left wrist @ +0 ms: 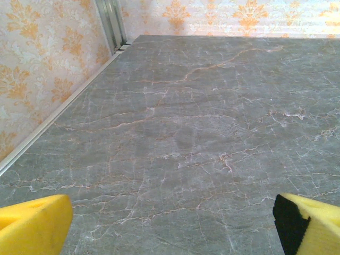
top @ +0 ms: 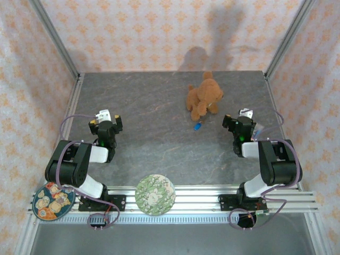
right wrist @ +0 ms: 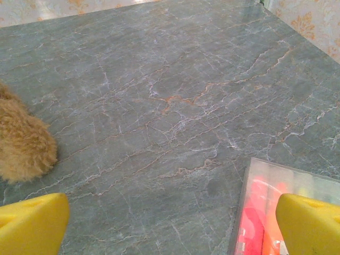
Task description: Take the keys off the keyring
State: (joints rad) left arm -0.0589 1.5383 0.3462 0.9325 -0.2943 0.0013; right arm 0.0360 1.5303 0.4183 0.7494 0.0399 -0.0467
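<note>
Keys (top: 197, 126) are lying on the grey worktop (top: 154, 106) as a small blue speck touching the near side of the brown teddy bear (top: 204, 96), detail too small to resolve; right gripper (right wrist: 172, 223) is hovering nearby, jaws spread, pinching nothing, with a clear plastic case (right wrist: 287, 207) lying under its right finger; left gripper (left wrist: 172, 226) is hanging well apart, likewise spread and empty.

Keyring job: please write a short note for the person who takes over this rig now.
Left gripper: open, holding nothing, over the table.
Right gripper: open, holding nothing, near the stuffed bear.
Keyring: probably the small blue thing lying on the table just in front of the bear; too small to confirm.
Done: nothing yet, neither gripper touches it.
Left: pick up the ring and take off every key.
</note>
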